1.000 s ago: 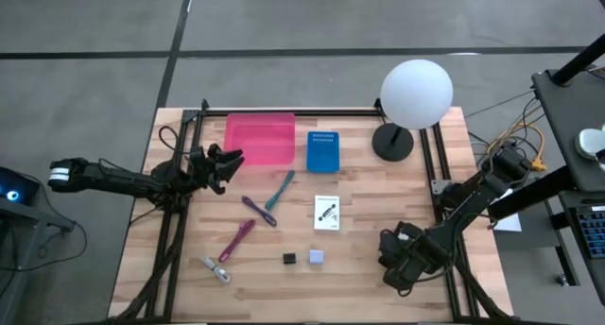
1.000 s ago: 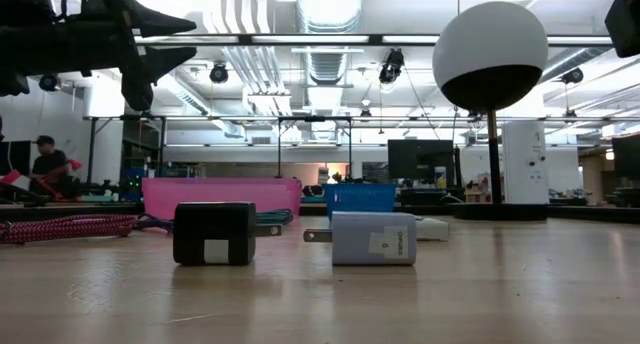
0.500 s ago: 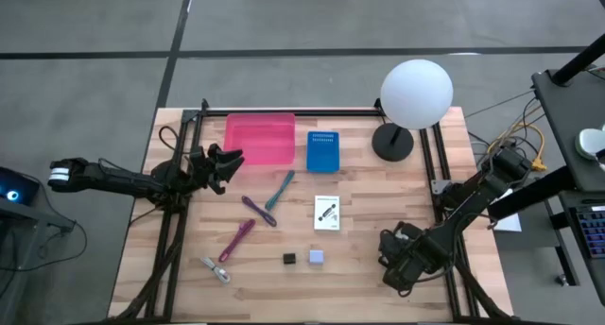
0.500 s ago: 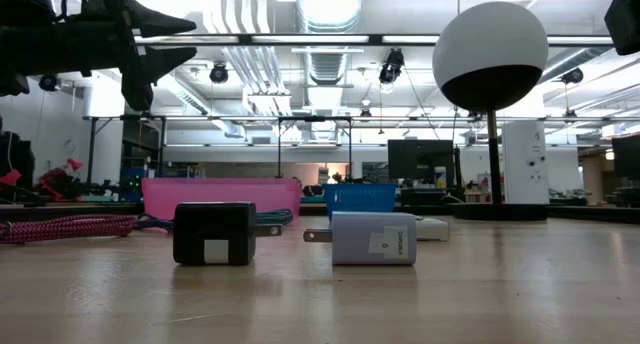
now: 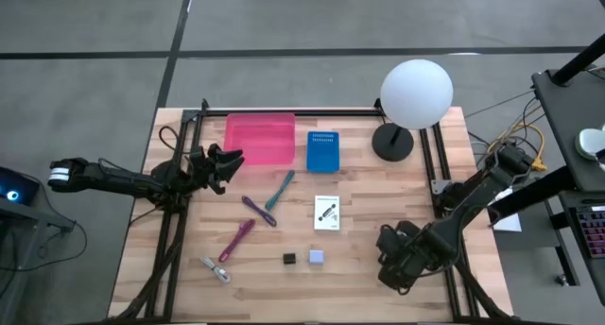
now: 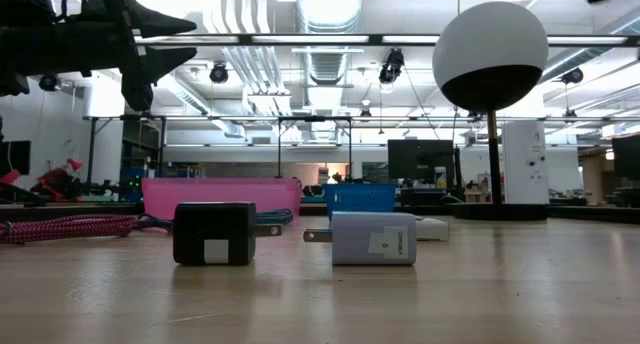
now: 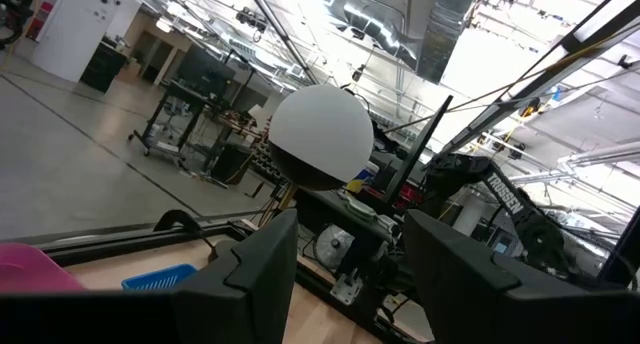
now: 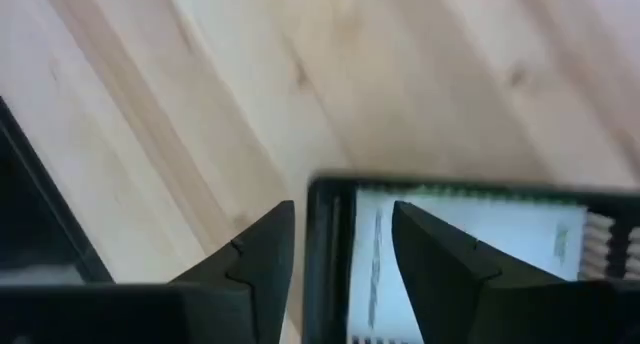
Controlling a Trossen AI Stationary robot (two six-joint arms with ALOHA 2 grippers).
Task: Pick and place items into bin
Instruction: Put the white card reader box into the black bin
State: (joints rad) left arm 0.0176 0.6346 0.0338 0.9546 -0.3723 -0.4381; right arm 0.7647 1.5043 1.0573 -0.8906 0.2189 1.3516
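Fingers of the left gripper [image 5: 230, 159] stand apart with nothing between them, held above the table [image 5: 378, 268] just beside the pink bin [image 5: 259, 138] (the blue tray [image 5: 322, 151] sits past it). Below and ahead of those jaws lie the teal cable [image 5: 279, 191], purple cable [image 5: 258, 211] and magenta cable [image 5: 236, 240], with the silvery clip [image 5: 216, 269] farther to the front. The right gripper [image 5: 395, 259] hangs low near the table's front right; its jaws are also parted and empty, and a dark-framed printed sheet, possibly a screen, shows blurred between them. Off to its side rest the black cube [image 5: 289, 259], lavender cube [image 5: 316, 257] and white card [image 5: 326, 213].
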